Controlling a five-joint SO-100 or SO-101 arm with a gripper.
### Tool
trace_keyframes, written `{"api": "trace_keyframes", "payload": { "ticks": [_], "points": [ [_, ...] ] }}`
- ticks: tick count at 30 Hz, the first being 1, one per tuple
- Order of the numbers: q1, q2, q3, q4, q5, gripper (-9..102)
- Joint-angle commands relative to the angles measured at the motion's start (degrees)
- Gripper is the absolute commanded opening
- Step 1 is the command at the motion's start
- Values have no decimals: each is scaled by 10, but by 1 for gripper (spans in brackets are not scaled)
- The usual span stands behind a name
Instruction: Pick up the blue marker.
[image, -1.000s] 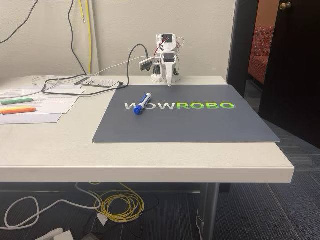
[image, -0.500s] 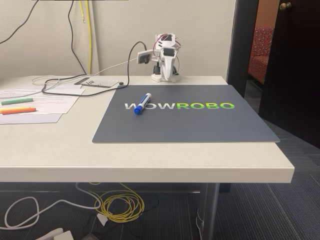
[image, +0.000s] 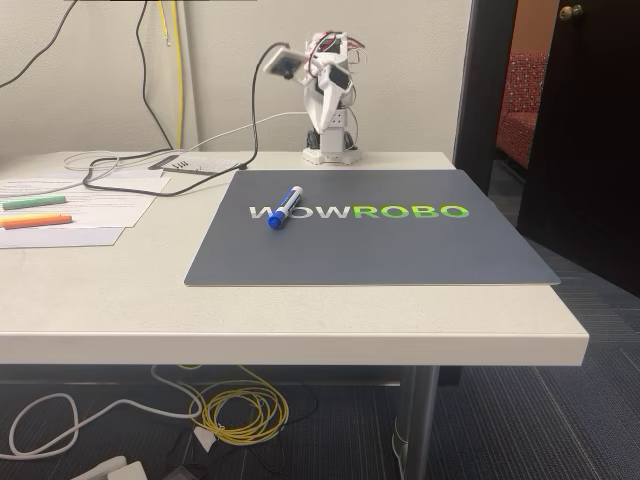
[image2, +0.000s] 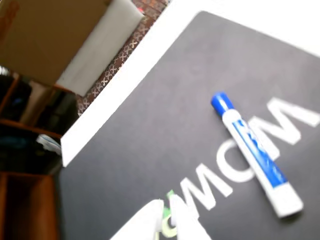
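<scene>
Blue marker (image: 284, 208) flat on the dark mat (image: 400, 250), across the white lettering, cap toward the table's front edge. Tool (image2: 169, 217) raised well behind it, empty, fingertips close together; exact closure unclear.

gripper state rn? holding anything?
Gripper: empty, fingertips close together, open or shut cannot be told. The white-barrelled, blue-capped marker lies untouched on the dark grey mat.

Arm (image: 330, 100) raised upright at base, claw (image2: 167, 220) tips close together
</scene>
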Motion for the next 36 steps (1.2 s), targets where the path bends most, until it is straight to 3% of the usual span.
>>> {"api": "trace_keyframes", "payload": {
  "ticks": [1, 5, 11, 27, 36],
  "points": [
    [23, -47, -67, -16, -84, 0],
    [33, -92, -129, 35, -161, 0],
    [47, -123, -132, 25, -226, 0],
    [80, -316, -116, -169, -333, 1],
    [93, -362, -103, -234, -387, 18]
  ]
}}
